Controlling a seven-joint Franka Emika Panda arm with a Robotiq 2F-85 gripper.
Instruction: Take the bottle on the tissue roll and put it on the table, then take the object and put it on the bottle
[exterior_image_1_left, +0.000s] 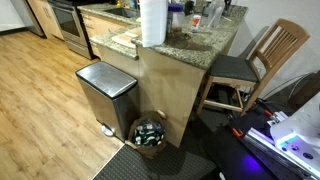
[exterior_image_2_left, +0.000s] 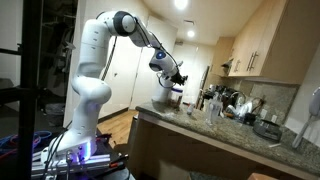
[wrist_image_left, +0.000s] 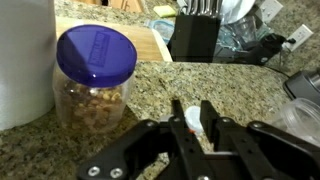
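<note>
wrist view, here we go: the bottle (wrist_image_left: 95, 78) is off the roll and standing upright on the worktop (wrist_image_left: 215, 88), blue lid (wrist_image_left: 95, 52) facing up and bare, nothing on it yet

it sits tight against the tissue roll (wrist_image_left: 24, 60), right beside it, and whether the two touch i can't tell

in an exterior view the tissue roll (exterior_image_1_left: 153, 22) stands near the worktop edge above the steel pedal bin (exterior_image_1_left: 105, 90), so that's the bottle's neighbourhood too

now the one that matters: the tool (wrist_image_left: 192, 110) is high over the granite, and the bottle lies ahead of it and off to the left in the wrist view, with open worktop between them

the bottle's long axis is vertical, so by my read the lid is a flat target to come down on from above, after a slide over towards the roll

tool state: the gap is narrow, and a small white object (wrist_image_left: 192, 120) with an orange touch shows through it

pinched, or just lying on the worktop under the gap? just on the worktop

the object's shape is mostly covered by the tool

in the exterior view with the arm, the tool (exterior_image_2_left: 175, 80) hangs over the far end of the worktop, and the bottle shows below it, but the object is too small to pick out among the clutter
</note>
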